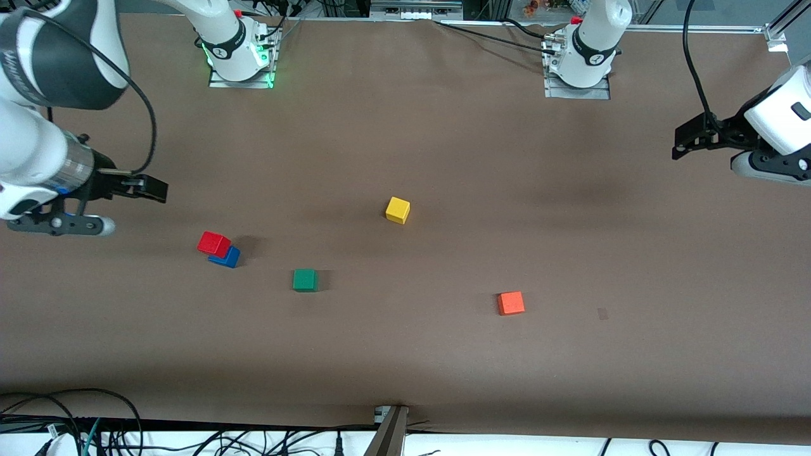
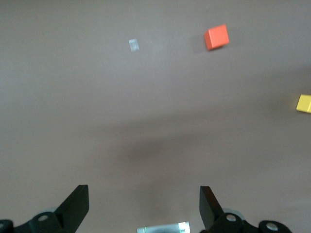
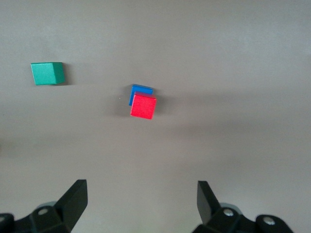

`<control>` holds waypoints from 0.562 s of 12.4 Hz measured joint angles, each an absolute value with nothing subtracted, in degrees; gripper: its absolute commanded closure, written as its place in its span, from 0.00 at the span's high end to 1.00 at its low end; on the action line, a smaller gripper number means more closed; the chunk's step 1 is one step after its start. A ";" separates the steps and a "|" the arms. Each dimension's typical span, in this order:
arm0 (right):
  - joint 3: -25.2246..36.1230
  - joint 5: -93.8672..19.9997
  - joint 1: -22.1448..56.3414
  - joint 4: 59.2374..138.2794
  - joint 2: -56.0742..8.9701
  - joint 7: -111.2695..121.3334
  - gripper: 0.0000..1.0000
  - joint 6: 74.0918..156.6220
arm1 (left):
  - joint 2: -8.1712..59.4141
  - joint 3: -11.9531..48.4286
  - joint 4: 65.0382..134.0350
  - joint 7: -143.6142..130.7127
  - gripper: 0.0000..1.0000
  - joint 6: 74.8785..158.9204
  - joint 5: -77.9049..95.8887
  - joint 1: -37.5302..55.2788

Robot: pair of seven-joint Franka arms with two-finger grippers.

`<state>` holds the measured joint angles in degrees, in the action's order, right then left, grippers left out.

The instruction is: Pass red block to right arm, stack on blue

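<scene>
We judged the task done: the red block (image 1: 213,243) sat on the blue (image 1: 227,258), and we saw both the left gripper (image 1: 687,140) and right gripper (image 1: 147,188) released, empty and well clear.

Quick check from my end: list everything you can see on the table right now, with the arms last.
red block: one, deep red, stacked on the blue block, toward the right arm's end.
blue block: one, blue, under the red block.
green block: one, green, beside the stack, nearer the front camera.
yellow block: one, yellow, mid-table.
orange block: one, orange, toward the left arm's end.
table: one, brown.
right claw: black, open, empty, over the table at the right arm's end.
left claw: black, open, empty, over the left arm's end.
</scene>
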<state>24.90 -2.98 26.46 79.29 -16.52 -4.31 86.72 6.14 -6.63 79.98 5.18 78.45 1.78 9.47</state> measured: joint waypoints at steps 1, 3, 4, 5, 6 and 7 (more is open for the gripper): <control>24.38 -2.98 25.04 78.53 -16.45 -2.88 1.00 85.93 | 5.63 -6.71 79.97 5.11 1.00 76.68 1.78 9.28; 20.80 -3.00 20.86 78.24 -14.98 -1.11 1.00 84.23 | 5.19 -6.91 79.97 5.01 1.00 75.97 1.78 8.89; 18.09 -3.00 18.38 78.54 -13.60 -0.91 1.00 83.66 | 5.20 -7.00 79.98 5.00 1.00 75.97 1.78 8.82; 14.91 -2.97 15.92 79.14 -12.02 -0.86 1.00 83.35 | 5.21 -7.00 79.98 5.00 1.00 75.97 1.78 8.83; 12.42 -2.86 13.95 79.57 -10.31 -0.86 1.00 83.15 | 5.20 -6.99 79.98 5.00 1.00 75.97 1.78 8.83; 11.25 -2.81 12.62 79.85 -8.42 -0.86 1.00 83.04 | 5.21 -6.96 79.98 5.00 1.00 75.97 1.78 8.83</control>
